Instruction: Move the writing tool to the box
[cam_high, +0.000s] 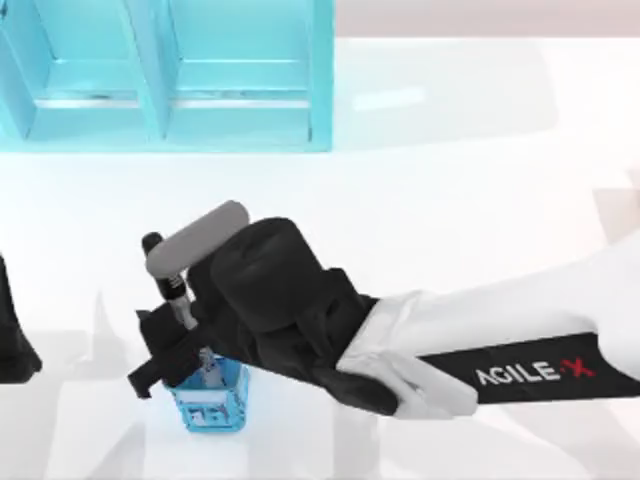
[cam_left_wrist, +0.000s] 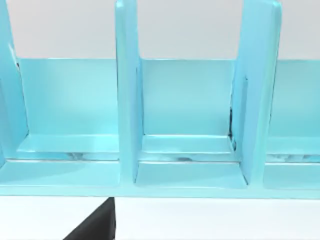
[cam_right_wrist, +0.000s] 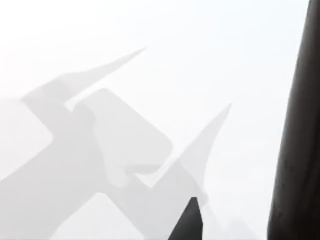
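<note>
Your right gripper (cam_high: 185, 325) is down over the little blue holder (cam_high: 212, 398), near the front of the tabletop (cam_high: 450, 200) on its left side. The pen (cam_high: 175, 290) stands in the holder, leaning, with its black cap sticking up and out. The black fingers sit on both sides of the pen, but I cannot tell if they are squeezing it yet.

I think this is the grab step. Close on the grey part of the pen, not the cap. Then lift straight up until the tip is out of the holder, so the holder does not tip.

The pen is thin, round and smooth, so it may slip. The holder is small and made of mesh.

The box (cam_high: 165, 75) is big, shiny blue, with walls between its open parts. Your left arm (cam_high: 15, 340) rests at the left edge.
</note>
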